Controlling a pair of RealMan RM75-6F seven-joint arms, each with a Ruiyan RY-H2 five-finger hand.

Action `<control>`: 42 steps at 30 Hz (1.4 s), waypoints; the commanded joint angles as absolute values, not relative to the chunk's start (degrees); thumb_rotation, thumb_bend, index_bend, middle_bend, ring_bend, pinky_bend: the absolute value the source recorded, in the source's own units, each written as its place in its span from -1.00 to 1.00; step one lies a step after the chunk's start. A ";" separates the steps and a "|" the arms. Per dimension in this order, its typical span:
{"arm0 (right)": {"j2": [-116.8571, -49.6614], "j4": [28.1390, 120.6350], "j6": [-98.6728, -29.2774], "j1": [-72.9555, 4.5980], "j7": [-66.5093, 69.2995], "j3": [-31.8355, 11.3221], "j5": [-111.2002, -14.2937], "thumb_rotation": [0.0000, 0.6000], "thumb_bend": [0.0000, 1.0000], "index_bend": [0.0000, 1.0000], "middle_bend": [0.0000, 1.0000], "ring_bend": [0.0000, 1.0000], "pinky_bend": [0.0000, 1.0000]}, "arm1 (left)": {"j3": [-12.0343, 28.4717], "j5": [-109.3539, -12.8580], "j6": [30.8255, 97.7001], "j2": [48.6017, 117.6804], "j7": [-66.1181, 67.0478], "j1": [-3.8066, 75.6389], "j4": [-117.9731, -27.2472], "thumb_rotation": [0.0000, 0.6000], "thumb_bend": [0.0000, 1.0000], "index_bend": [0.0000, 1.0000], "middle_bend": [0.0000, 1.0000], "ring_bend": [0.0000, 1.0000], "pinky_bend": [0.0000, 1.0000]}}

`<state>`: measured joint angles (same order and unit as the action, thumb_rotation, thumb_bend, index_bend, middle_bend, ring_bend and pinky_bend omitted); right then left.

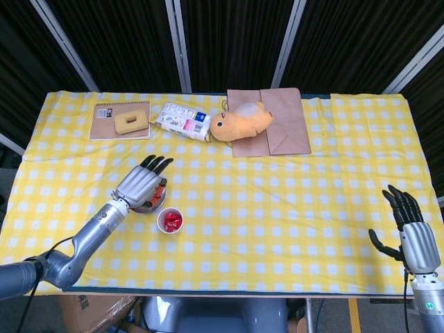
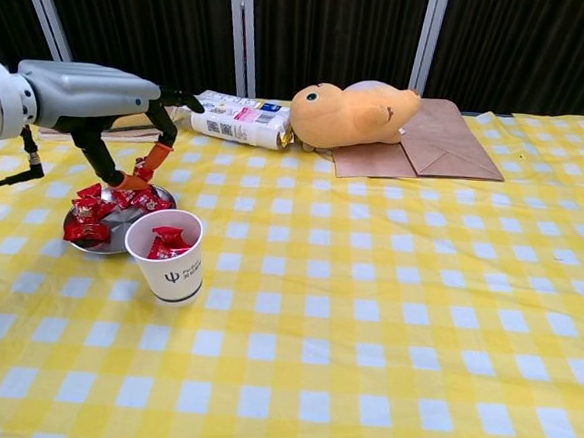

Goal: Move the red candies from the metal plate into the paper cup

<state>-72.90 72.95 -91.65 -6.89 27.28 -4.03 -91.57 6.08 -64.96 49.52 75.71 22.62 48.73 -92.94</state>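
The metal plate [image 2: 105,243] with several red candies [image 2: 123,199] sits at the table's front left, and the head view shows its rim [image 1: 154,206] under my left hand. Just right of it stands the white paper cup [image 2: 166,256] [image 1: 170,220], with red candies inside. My left hand [image 2: 100,100] [image 1: 141,184] hovers above the plate, fingers pointing down, and pinches one red candy [image 2: 141,168] between its orange fingertips. My right hand [image 1: 408,227] hangs off the table's front right corner, fingers spread and empty; the chest view does not show it.
Along the back edge lie a brown notebook with a yellow sponge [image 1: 120,121] [image 2: 129,112], a white packet [image 1: 184,120] [image 2: 237,120], an orange plush toy [image 1: 239,123] [image 2: 350,113] and a brown paper bag [image 1: 277,121] [image 2: 443,139]. A yellow checked cloth covers the table.
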 commanded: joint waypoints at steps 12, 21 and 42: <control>-72.80 72.84 -91.81 -6.89 27.85 -4.20 -91.48 1.00 -0.15 -1.00 -1.00 -1.00 -1.00 | 4.61 -66.15 50.43 76.14 27.89 49.62 -101.94 1.00 -0.14 0.18 -0.99 -1.00 -1.00; -72.80 72.82 -91.99 -6.89 28.15 -4.25 -91.55 1.00 -0.15 -1.00 -1.00 -1.00 -1.00 | 3.08 -63.91 49.64 76.18 29.01 49.53 -103.04 1.00 -0.15 0.15 -0.99 -1.00 -1.00; -72.84 72.81 -92.06 -6.90 27.97 -4.12 -91.75 1.00 -0.15 -1.00 -1.00 -1.00 -1.00 | 3.68 -64.90 51.64 75.48 25.78 48.57 -102.85 1.00 -0.57 -0.13 -1.00 -1.00 -1.00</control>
<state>-72.84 72.80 -92.07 -6.90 27.97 -4.12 -91.75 3.58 -64.89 51.51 75.62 25.93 48.68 -102.82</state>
